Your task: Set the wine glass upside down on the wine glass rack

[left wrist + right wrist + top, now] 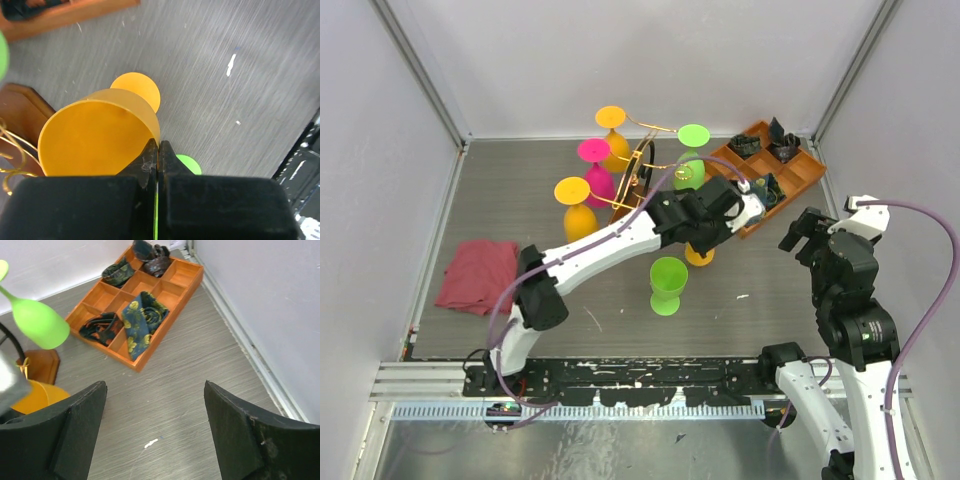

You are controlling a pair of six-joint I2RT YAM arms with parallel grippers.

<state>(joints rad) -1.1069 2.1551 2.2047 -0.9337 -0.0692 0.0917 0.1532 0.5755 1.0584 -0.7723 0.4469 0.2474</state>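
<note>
An orange wine glass (pixel 95 140) stands upright on its round foot (pixel 699 257) beside the wine glass rack (pixel 640 175), a gold wire stand on a brown wooden base (pixel 20 115). My left gripper (pixel 158 147) is shut on this glass's rim, one finger inside the bowl and one outside; seen from above, the left gripper (pixel 705 238) covers most of the glass. Several goblets hang upside down on the rack, among them a green one (pixel 37 322). Another green wine glass (pixel 667 285) stands upright just in front. My right gripper (pixel 155 390) hangs open over bare table, off to the right (pixel 802 233).
An orange compartment tray (pixel 790 190) holding dark patterned cloths sits at the back right, also in the right wrist view (pixel 150 347). A red cloth (pixel 478 275) lies at the left. White walls close in the grey table on three sides.
</note>
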